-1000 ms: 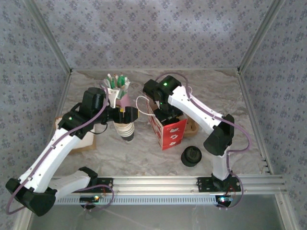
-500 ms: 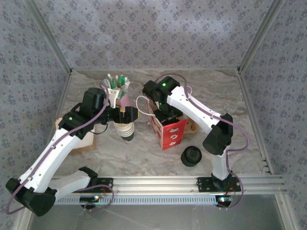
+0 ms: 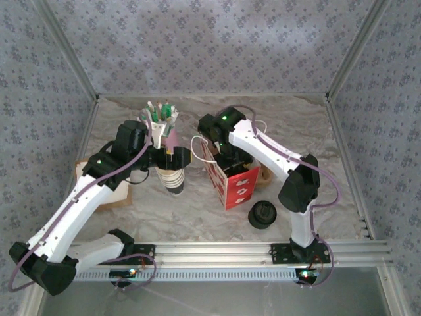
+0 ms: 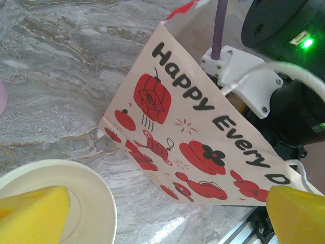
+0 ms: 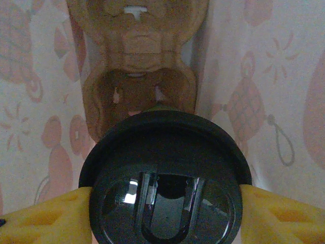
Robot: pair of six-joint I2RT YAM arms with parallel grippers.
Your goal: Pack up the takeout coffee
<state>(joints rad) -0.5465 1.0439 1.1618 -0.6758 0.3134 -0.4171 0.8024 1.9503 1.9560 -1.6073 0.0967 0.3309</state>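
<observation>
Though its round black lid (image 5: pixel 165 152) hides the sides, takeout coffee (image 5: pixel 165 188) is pinched in right gripper's (image 5: pixel 163 221) yellow foam pads (image 5: pixel 45 219) inside paper bag (image 4: pixel 193 132), over moulded pulp tray (image 5: pixel 137 66); left gripper (image 4: pixel 162 208) spread wide.

A black lid pile (image 3: pixel 262 214) sits on the marble table (image 3: pixel 316 131) near stacked cups (image 3: pixel 172 179)

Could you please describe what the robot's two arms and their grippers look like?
The left arm and right arm match: white link shells, black joints, a thin purple cable looped alongside, a green indicator light. The left gripper and right gripper have yellow foam finger pads.
</observation>
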